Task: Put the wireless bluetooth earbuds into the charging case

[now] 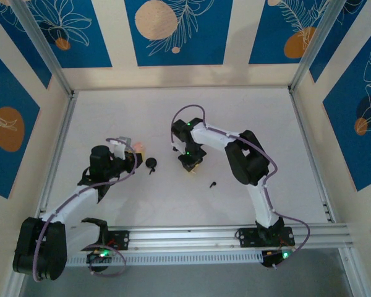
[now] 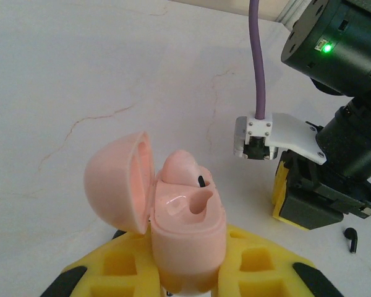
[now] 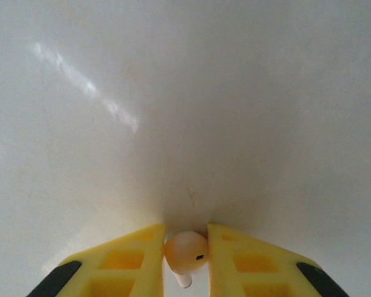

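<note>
Earbuds: pink earbud (image 3: 187, 253) pinched by right gripper (image 3: 185, 240), another pink one in the charging case, black earbud (image 1: 213, 184) loose on table (image 1: 266, 124). One open charging case (image 2: 187, 213), clamped in left gripper (image 2: 188, 250).

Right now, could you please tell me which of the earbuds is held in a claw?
A pale pink earbud, pinched in the right claw; the black earbud lies loose on the table.

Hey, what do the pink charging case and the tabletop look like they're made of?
Charging case: likely smooth moulded plastic, semi-gloss, with soft highlights on its rounded lid. Tabletop: white, faint brownish veins, maybe marble-look laminate; light streaks suggest slight sheen.
</note>
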Motion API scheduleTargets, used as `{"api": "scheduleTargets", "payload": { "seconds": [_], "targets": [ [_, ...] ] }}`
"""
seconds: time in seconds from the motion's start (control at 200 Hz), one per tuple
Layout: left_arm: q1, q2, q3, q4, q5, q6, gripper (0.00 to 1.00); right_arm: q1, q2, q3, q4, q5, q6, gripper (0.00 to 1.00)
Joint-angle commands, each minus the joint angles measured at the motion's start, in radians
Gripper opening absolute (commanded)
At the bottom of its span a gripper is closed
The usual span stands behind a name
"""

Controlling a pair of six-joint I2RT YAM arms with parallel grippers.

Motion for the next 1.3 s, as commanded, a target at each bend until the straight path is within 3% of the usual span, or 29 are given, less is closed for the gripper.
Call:
{"api": "scheduleTargets", "payload": {
  "seconds": [0.0, 0.17, 0.35, 0.79, 1.06, 1.295],
  "targets": [
    [-0.025, -0.008, 0.024, 0.009, 0.003, 0.027, 0.08, -0.012, -0.082, -0.073, 0.041, -0.03, 0.056, 0.2],
    [-0.081, 0.028, 0.012, 0.081, 0.001, 0.061, 0.07, -0.041, -0.203, -0.206, 0.178, -0.072, 0.136, 0.19],
    [-0.172, 0.097, -0.026, 0.265, -0.015, 0.111, 0.07, -0.077, -0.344, -0.347, 0.335, -0.126, 0.232, 0.19],
    [-0.394, 0.312, -0.035, 0.611, -0.09, 0.296, 0.07, -0.099, -0.706, -0.58, 0.6, -0.078, 0.37, 0.19],
    [-0.458, 0.51, 0.023, 0.821, -0.104, 0.269, 0.06, -0.108, -0.852, -0.666, 0.757, -0.105, 0.393, 0.19],
    [-0.503, 0.576, 0.073, 0.888, -0.147, 0.239, 0.06, -0.102, -0.906, -0.752, 0.947, -0.157, 0.45, 0.19]
  ]
}}
